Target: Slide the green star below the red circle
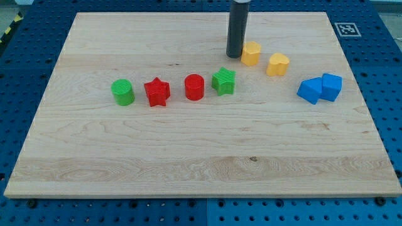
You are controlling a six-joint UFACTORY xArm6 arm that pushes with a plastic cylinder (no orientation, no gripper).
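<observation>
The green star (223,81) lies near the middle of the wooden board, touching or nearly touching the right side of the red circle (195,86). My tip (234,56) is above the star toward the view's top, a short gap away, and just left of a yellow block (251,54). The rod rises from the tip to the view's top edge.
A red star (157,91) and a green circle (123,91) lie left of the red circle in a row. A second yellow block (277,64) lies right of the first. Two blue blocks (309,90) (331,86) sit together at the right. The board (188,157) is ringed by blue table.
</observation>
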